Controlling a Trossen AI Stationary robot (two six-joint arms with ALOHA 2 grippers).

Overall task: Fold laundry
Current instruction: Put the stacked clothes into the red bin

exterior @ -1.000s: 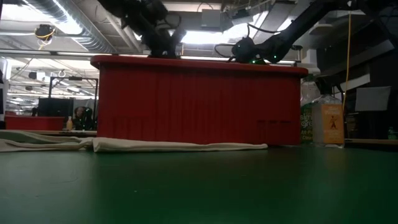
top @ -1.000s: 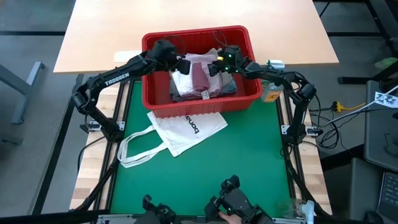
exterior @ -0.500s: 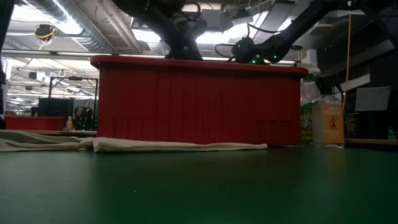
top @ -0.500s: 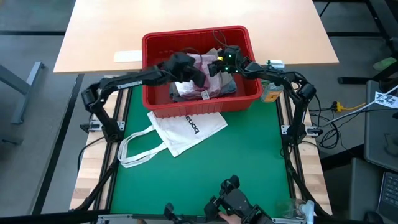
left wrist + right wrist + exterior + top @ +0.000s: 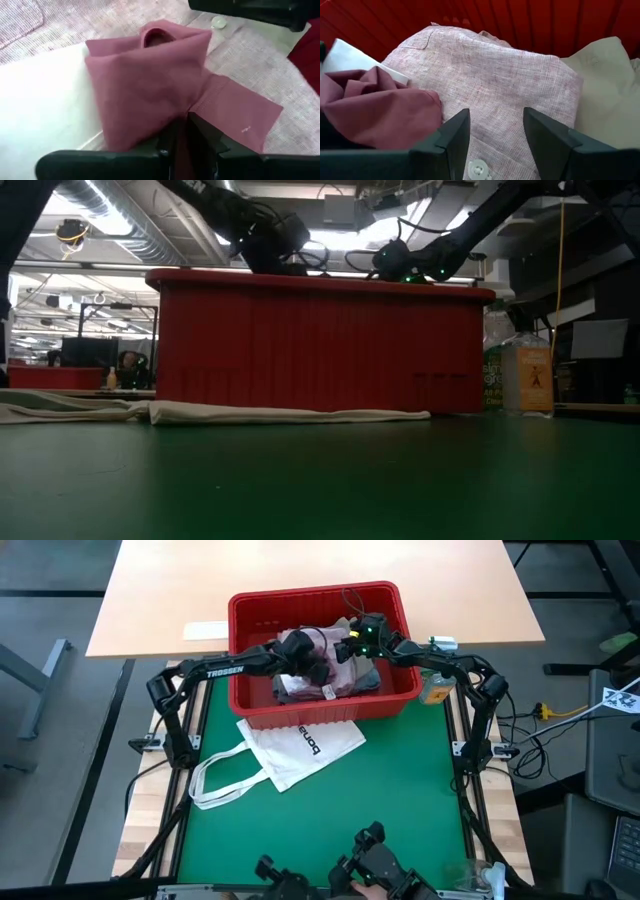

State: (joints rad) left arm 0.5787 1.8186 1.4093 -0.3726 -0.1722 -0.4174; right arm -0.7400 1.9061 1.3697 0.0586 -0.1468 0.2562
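On the green table mat (image 5: 330,810), the soft maroon cloth garment (image 5: 165,85) lies in the red plastic slotted basket (image 5: 260,710) at the far side, pinched by the left gripper (image 5: 189,131), while the right gripper (image 5: 496,131) hovers open over the mottled pink shirt (image 5: 505,80) just to its right.

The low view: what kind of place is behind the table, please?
Probably a workshop or robotics lab, not a home: bare ceiling ducts and pipes overhead, bright strip lights, and workbenches with equipment far behind the red plastic slotted basket.
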